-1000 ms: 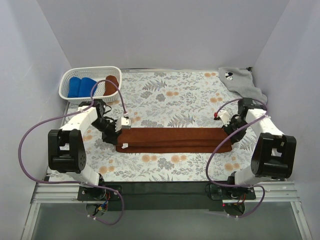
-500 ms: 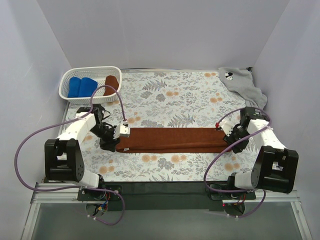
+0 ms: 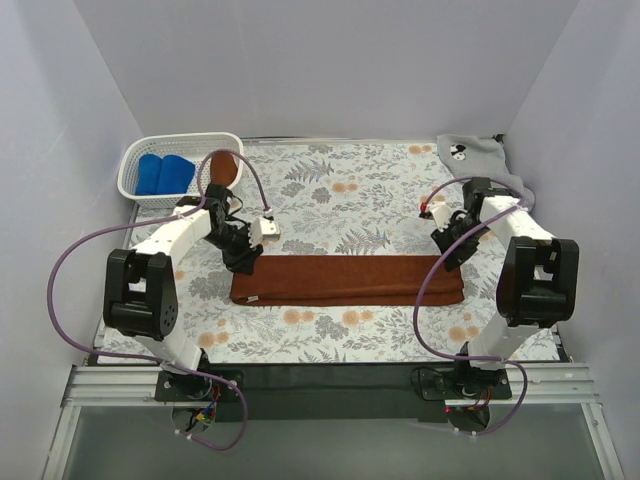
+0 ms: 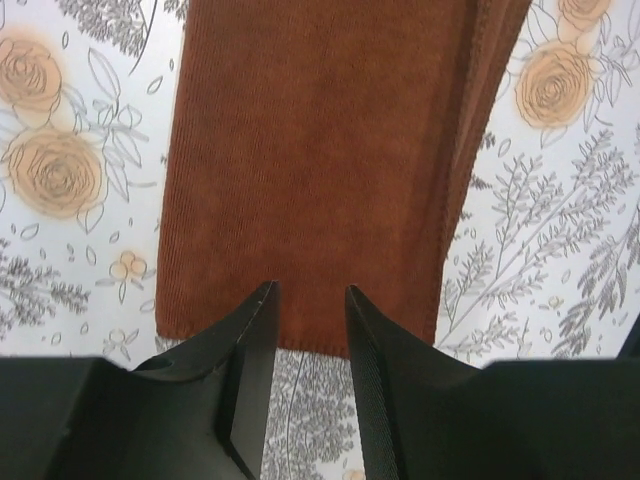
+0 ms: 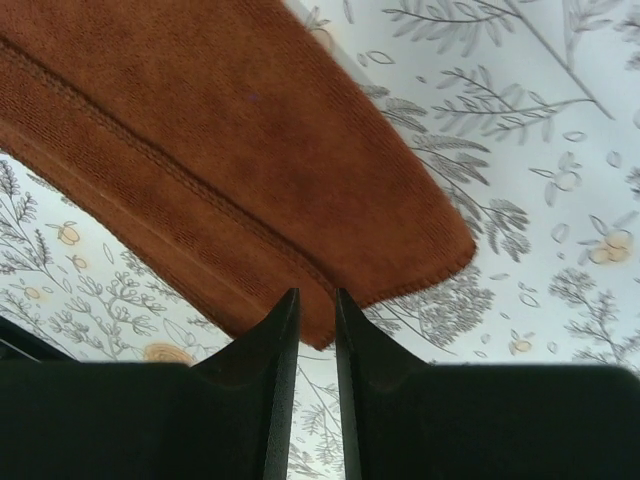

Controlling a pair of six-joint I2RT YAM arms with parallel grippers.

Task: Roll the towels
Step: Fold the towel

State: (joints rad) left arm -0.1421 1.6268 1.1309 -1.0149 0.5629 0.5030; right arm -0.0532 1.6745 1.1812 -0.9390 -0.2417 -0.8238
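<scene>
A rust-brown towel (image 3: 350,280) lies folded into a long flat strip across the middle of the table. My left gripper (image 3: 246,256) hovers at its left end, open and empty; in the left wrist view (image 4: 310,292) the towel's short edge (image 4: 320,150) lies just past the fingertips. My right gripper (image 3: 448,250) is at the towel's right end, its jaws a narrow gap apart with nothing between them; in the right wrist view (image 5: 317,297) the towel's corner (image 5: 230,130) lies just ahead. A light grey towel (image 3: 482,168) with a black-and-white mark lies crumpled at the far right.
A white perforated basket (image 3: 130,172) at the far left holds rolled blue towels (image 3: 165,173) and a rolled rust-brown one (image 3: 222,168). Purple cables loop beside both arms. Walls close in the left, right and far sides.
The towel stayed a long folded strip of about the same width. Both grippers let go of its ends and moved toward the far side of them.
</scene>
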